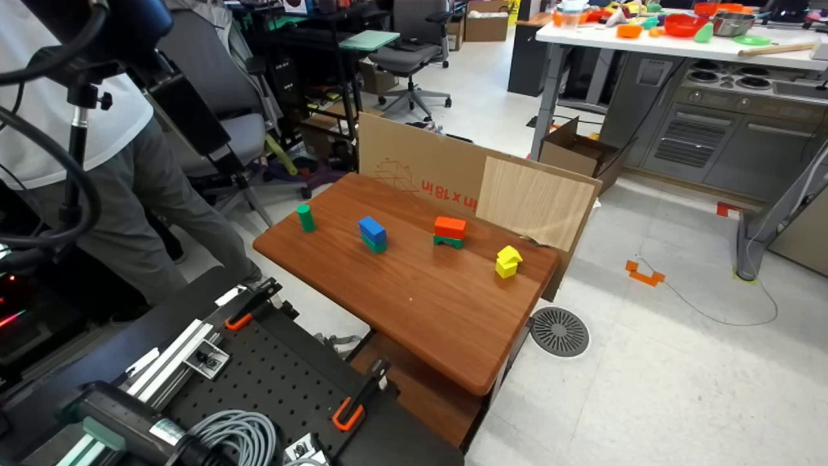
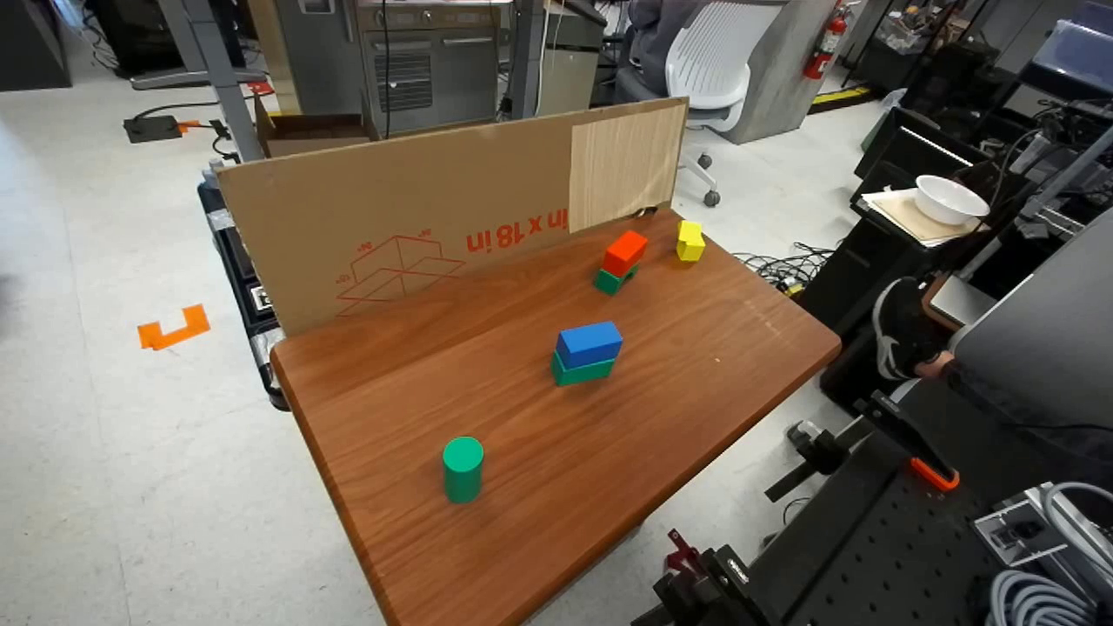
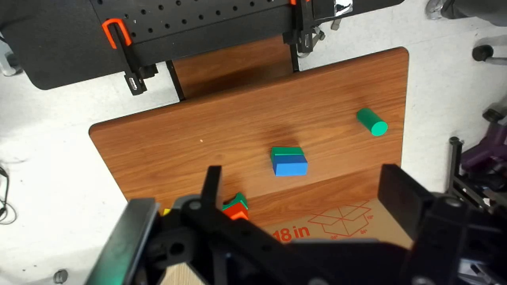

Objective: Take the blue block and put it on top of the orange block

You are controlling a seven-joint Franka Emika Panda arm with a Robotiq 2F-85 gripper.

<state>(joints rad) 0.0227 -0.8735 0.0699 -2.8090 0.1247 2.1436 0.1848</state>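
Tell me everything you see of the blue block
The blue block is a plain, bright rectangular block with flat faces and straight edges; wood or plastic, I can't tell. It lies level on a green block, roughly lined up with it, near the middle of the brown table. Only the green block touches it; the open gripper is clear of it.

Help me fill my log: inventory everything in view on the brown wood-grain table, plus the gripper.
Flat green block: 1, green, near middle of table
Blue rectangular block: 1, blue, on that block
Arched green block: 1, green, near brown cardboard panel
Orange rectangular block: 1, orange-red, on that arch
Upright green cylinder: 1, green, near one table end
Small yellow blocks: 2, yellow, stacked, opposite end
Black two-finger gripper: 1, black, wrist view, open
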